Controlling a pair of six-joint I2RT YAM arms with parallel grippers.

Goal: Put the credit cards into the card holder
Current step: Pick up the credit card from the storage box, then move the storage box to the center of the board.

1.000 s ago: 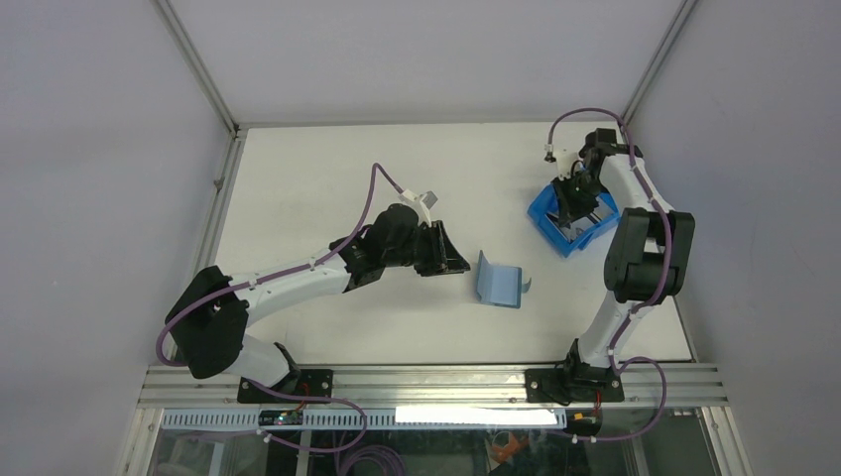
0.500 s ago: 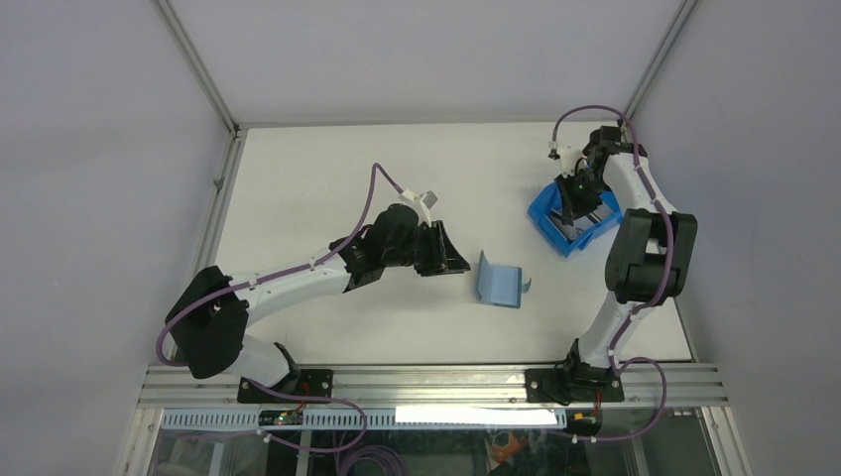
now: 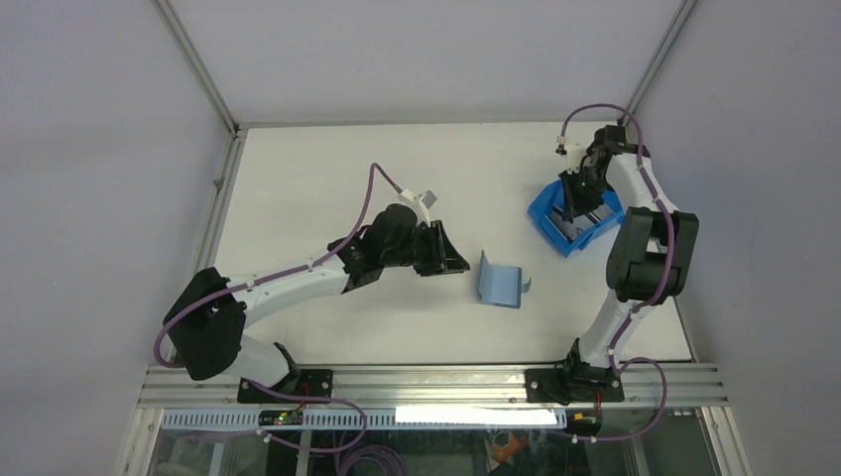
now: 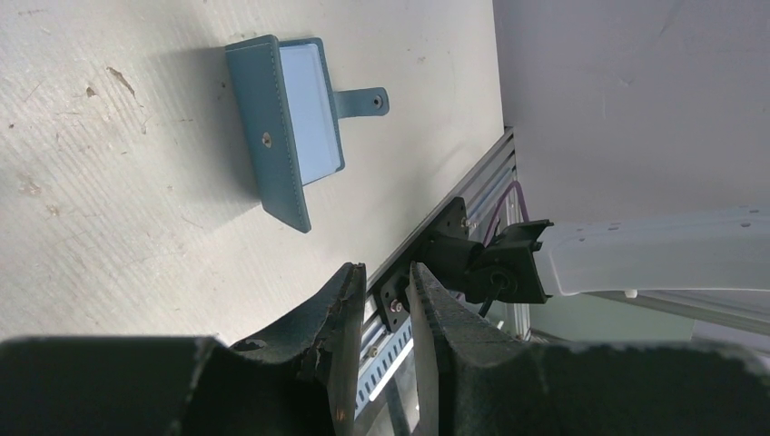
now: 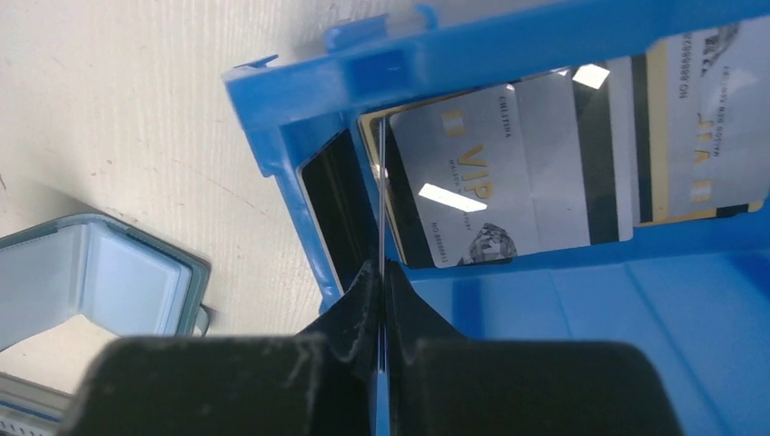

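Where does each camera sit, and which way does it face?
Top external: above and behind, looking down on the table; left arm and right arm show.
Left wrist: low over the table, facing the card holder; left tool open.
Right wrist: at the blue bin, facing credit cards; right tool pinches one.
Shared: the card holder appears in all three.

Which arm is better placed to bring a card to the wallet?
Right: the right end effector is shut on a card at the bin; the left end effector is empty, near the open wallet.
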